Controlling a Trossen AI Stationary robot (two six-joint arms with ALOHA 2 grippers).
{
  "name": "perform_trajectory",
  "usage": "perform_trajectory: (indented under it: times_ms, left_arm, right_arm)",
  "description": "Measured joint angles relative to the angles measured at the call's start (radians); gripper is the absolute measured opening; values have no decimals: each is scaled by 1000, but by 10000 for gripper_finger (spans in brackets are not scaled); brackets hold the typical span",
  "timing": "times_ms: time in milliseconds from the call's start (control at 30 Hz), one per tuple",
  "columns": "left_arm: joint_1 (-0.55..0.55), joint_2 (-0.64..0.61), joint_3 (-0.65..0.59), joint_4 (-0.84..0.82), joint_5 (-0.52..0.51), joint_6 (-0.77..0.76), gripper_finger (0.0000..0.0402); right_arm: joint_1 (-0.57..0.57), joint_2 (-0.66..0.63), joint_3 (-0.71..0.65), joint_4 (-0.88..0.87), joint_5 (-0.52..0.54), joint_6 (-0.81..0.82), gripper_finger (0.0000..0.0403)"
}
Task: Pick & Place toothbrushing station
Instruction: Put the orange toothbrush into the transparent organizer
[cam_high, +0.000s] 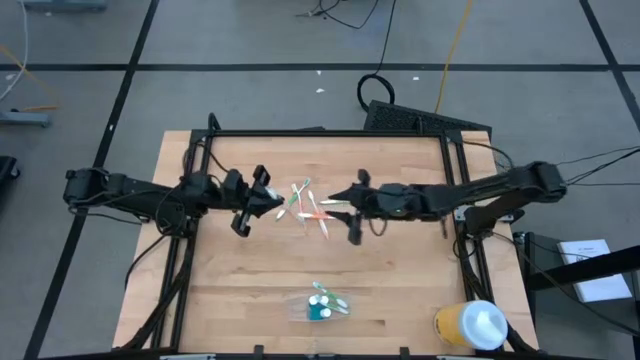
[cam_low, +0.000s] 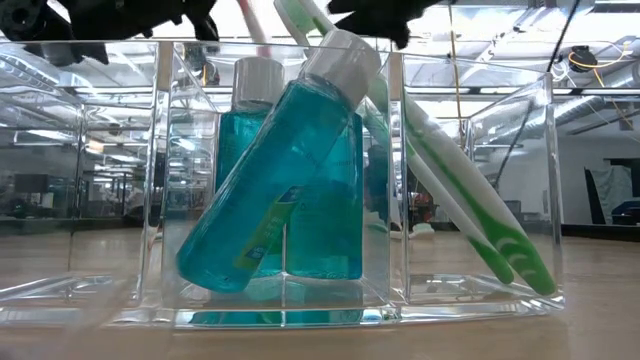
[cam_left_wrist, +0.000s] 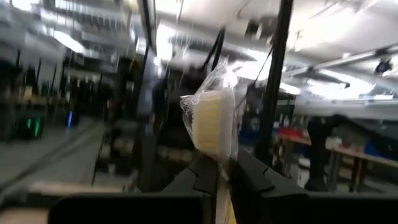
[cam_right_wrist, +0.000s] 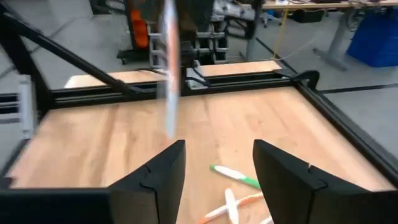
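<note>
My left gripper (cam_high: 272, 198) hovers over the table's middle left, shut on a toothbrush whose bristle head (cam_left_wrist: 211, 121) sits in a clear wrapper. The same brush shows as a blurred upright streak (cam_right_wrist: 168, 74) in the right wrist view. My right gripper (cam_high: 340, 203) (cam_right_wrist: 217, 168) faces it from the right, open and holding nothing. Loose toothbrushes (cam_high: 310, 205) (cam_right_wrist: 233, 176) lie flat on the wood between the two grippers. The toothbrushing station (cam_high: 318, 305) (cam_low: 470, 150), a clear plastic holder, stands on its base near the front edge. It holds teal bottles (cam_low: 290, 170) and green-white toothbrushes (cam_low: 470, 210) leaning inside. My left gripper pinches the wrapped toothbrush between its two fingers (cam_left_wrist: 249, 180), on the stem just below the head (cam_left_wrist: 219, 165). The fingers come roughly level from the table's left and lie across the brush. The brush stands about upright, head above the fingers, clear of the table.
A yellow cup with a white lid (cam_high: 472, 325) stands at the front right corner. A black frame (cam_high: 330, 133) runs along the table's far and side edges. Bare wood lies between the loose brushes and the station.
</note>
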Motion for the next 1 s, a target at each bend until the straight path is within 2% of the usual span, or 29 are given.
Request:
perform_trajectory:
  times_ms: [100,233,333,433,500,633,700,800,1000]
  left_arm:
    - [-25,-16,0,-74,-1,-24,13]
    - [-108,-52,0,-85,12,-55,17]
    - [-193,-71,1,-102,15,-69,16]
    - [-277,-76,40,-206,-3,-86,14]
    - [-337,-74,88,-328,-50,-93,14]
    - [-459,-30,203,-592,-229,-7,14]
    - [-509,10,236,-596,-267,41,15]
    - [-570,71,250,-479,-284,91,14]
    - [-637,184,249,-395,-450,6,14]
  right_arm:
    - [31,-91,-74,-7,51,25,182]
    - [72,-218,-217,28,163,74,174]
    - [106,-295,-367,173,213,105,169]
    - [124,-344,-516,380,229,109,167]
    - [131,-360,-604,525,232,102,167]
    - [143,-366,-729,761,228,61,167]
    - [144,-366,-765,858,227,31,167]
    - [145,-372,-789,951,189,1,167]
    - [163,-372,-791,973,149,-33,167]
